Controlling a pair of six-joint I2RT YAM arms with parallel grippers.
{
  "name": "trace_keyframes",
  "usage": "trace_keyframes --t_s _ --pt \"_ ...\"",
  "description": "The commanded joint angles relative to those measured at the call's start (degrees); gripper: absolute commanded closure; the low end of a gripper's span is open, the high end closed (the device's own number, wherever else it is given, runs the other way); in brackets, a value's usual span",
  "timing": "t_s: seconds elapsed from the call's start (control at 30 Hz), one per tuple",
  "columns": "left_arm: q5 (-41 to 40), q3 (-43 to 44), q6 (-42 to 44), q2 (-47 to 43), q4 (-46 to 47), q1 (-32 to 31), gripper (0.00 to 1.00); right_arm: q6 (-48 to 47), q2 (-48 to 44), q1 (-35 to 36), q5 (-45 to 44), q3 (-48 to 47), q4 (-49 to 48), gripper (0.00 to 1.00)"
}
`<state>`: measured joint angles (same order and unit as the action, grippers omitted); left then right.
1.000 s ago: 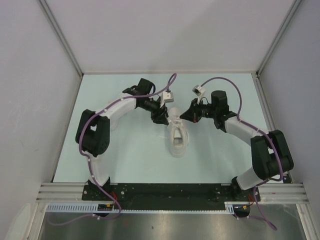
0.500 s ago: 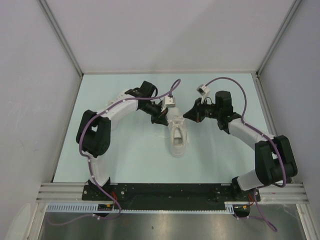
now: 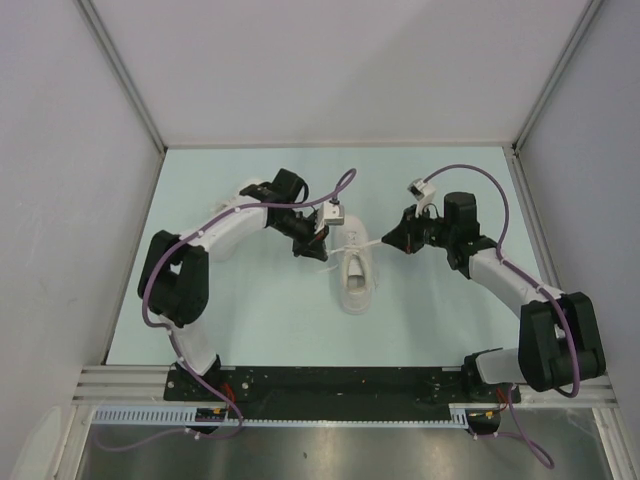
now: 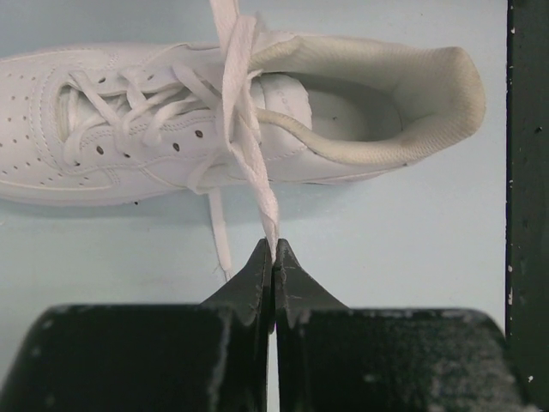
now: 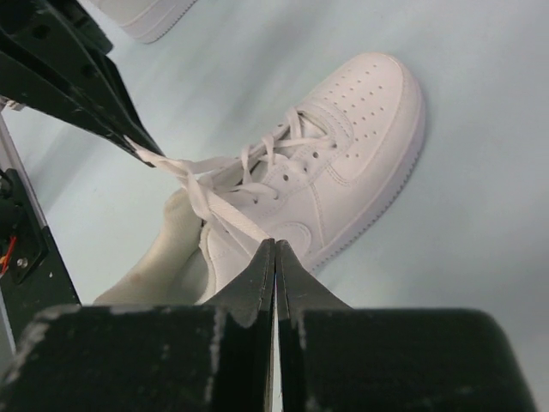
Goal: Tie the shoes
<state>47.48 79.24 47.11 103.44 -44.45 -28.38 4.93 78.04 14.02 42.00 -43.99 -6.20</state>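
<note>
One shoe (image 3: 357,275): middle of the table (image 3: 230,320), toe toward the far edge.
Left gripper (image 4: 274,253): clamped on one lace (image 4: 249,146) end, out to the shoe's left.
Right gripper (image 5: 274,251): clamped on the other end (flat and taut), out to the right.
Pull: opposite ways, probably to cinch the crossing over the eyelets.
Risk: the shoe lies loose, so an uneven pull could drag it.

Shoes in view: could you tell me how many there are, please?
2. The first shoe lies centrally in the top view; the second shoe shows only partly, at the right wrist view's top-left edge.
</note>
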Motion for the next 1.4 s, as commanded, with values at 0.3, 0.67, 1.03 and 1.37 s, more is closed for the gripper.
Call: trace_keyframes --t_s 0.3,0.67,1.03,1.37 --pt "-3.7 -2.9 -0.1 -6.9 0.7 1.0 1.00 -4.8 -5.4 -3.9 -6.8 3.2 2.0 1.00" --pt "-6.3 -6.7 -0.3 -7.2 2.2 1.0 1.00 -10.6 -6.8 -6.6 -11.9 7.0 2.9 1.00" --pt "-8.6 -9.0 -1.1 -8.0 4.0 1.6 1.00 -12.7 -8.6 -7.9 -14.6 9.2 3.0 1.00" --pt "-9.6 -9.5 0.2 -7.3 4.3 1.9 1.00 -14.3 -8.4 -8.6 -14.8 10.6 2.8 1.00"
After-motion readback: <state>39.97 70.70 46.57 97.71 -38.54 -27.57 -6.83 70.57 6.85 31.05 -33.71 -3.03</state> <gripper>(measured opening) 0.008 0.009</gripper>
